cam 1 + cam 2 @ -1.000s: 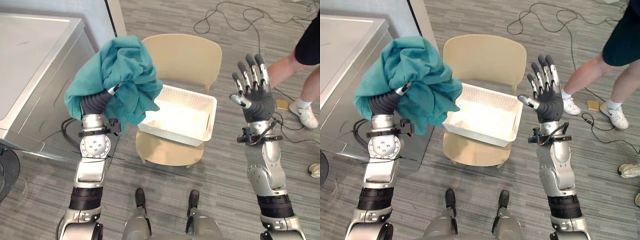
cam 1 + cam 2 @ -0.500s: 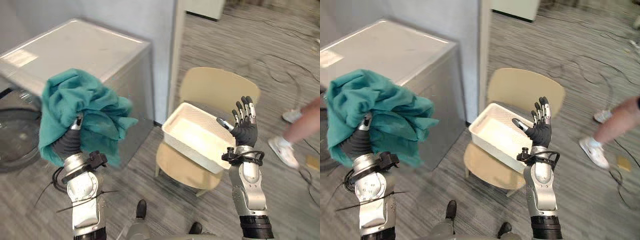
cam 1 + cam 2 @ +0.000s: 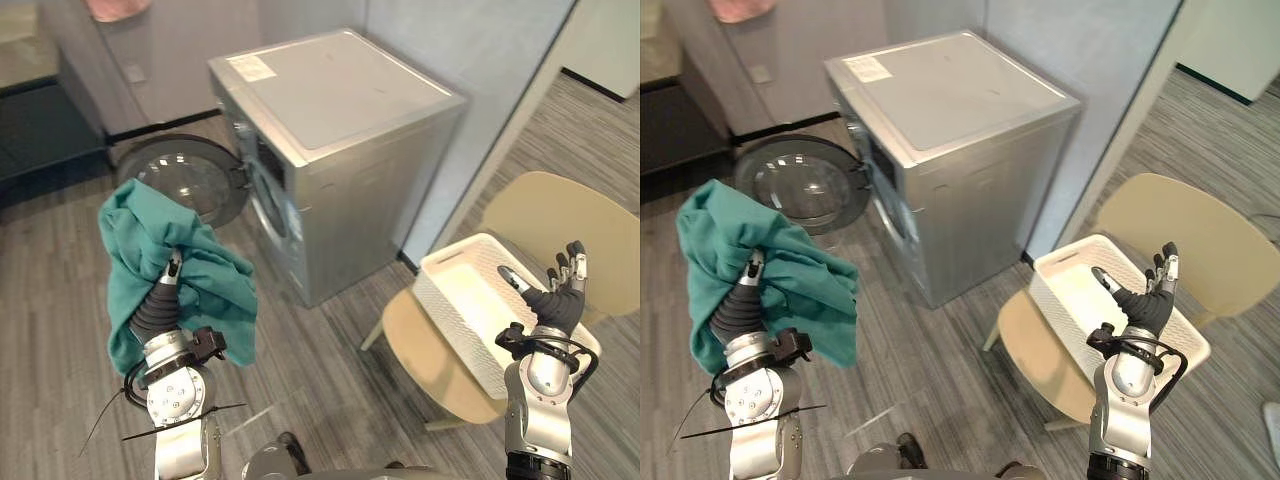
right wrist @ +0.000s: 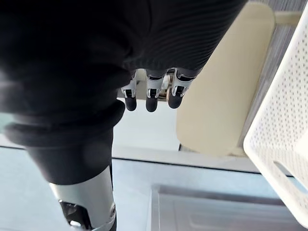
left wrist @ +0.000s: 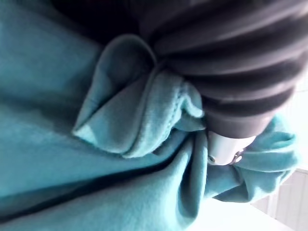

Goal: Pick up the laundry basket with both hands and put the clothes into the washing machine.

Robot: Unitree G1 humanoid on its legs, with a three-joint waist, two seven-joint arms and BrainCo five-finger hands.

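Left eye view: a crumpled teal cloth (image 3: pixel 140 225) hangs over the raised left hand (image 3: pixel 158 312), wrapping it from above and trailing down past the wrist on both sides. The hand is buried in the folds and clutches the fabric. In the left wrist view the same cloth bunches tight against the dark ribbed cover.

A silver front-loading washing machine (image 3: pixel 340 110) stands beyond the cloth, against a pale wall. Its round glass door (image 3: pixel 180 185) is swung wide open toward the robot's left. The cloth is held in the air nearer than that door, apart from the machine.

A white perforated plastic laundry basket (image 3: pixel 455 300) sits on the seat of a beige moulded chair (image 3: pixel 550 215), to the right of the machine on the grey wood-grain floor (image 3: pixel 330 350).

The right hand (image 3: pixel 550 305) is lifted in front of the basket, spread out straight with the thumb apart, holding nothing.
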